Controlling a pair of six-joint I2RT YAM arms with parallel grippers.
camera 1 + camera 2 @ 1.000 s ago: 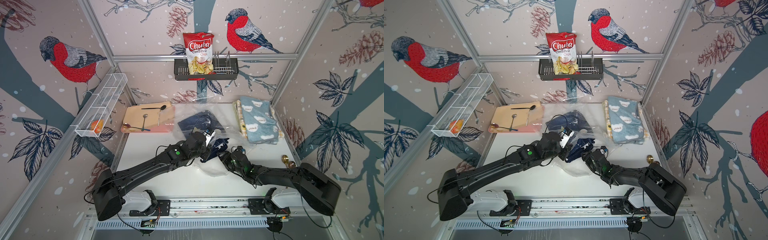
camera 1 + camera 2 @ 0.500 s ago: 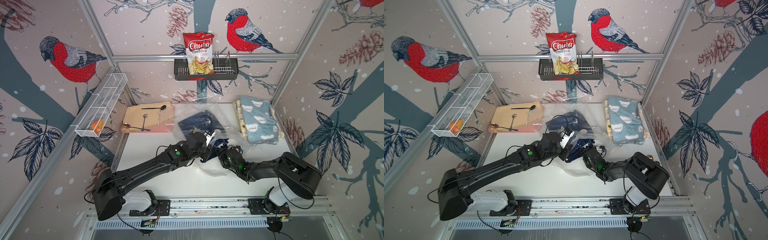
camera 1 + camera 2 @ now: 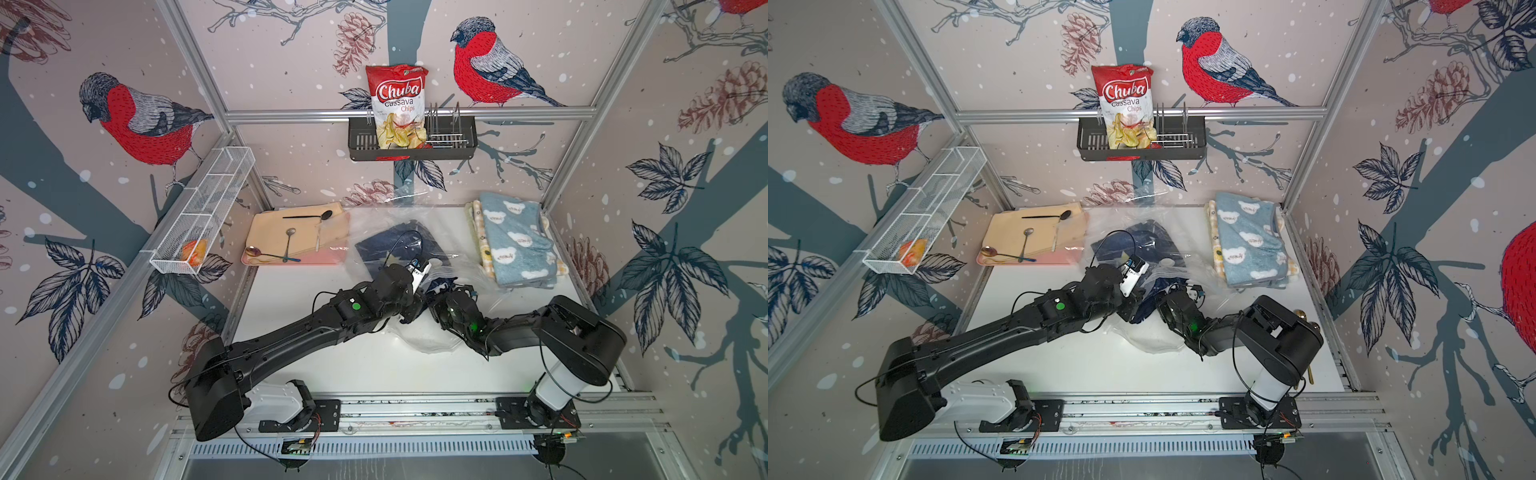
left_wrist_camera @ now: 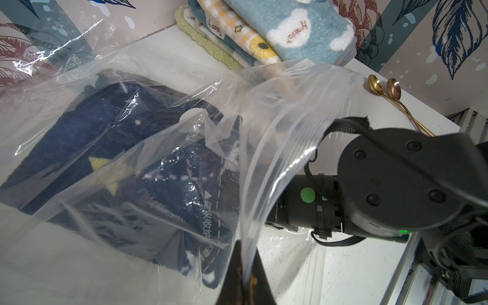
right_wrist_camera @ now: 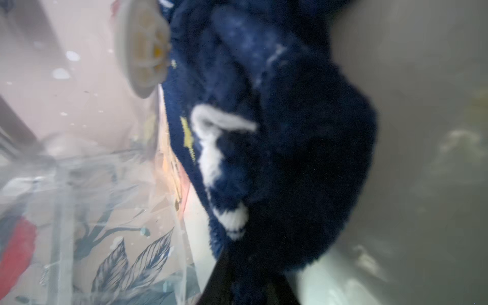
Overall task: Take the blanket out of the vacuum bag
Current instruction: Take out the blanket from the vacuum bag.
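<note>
Beside the folded towels [image 3: 515, 245], the vacuum bag [image 4: 277, 126] is pinched by the left gripper [image 4: 244, 280]; the blanket [image 5: 290, 158] is clamped by the right gripper [image 5: 250, 285].

Navy blanket [image 5: 290, 171] (yellow stars)

Red chips bag [image 3: 397, 104] stands in black wall rack [image 3: 455, 143]; white wire basket [image 3: 208, 203] mounted at left. Worktop [image 3: 332, 374] carries pink tray [image 3: 299, 261] with beige cloth [image 3: 268, 226] and spoons [image 3: 289, 241], folded bear-print towels [image 3: 517, 243], two gold spoons [image 4: 393, 88].
</note>
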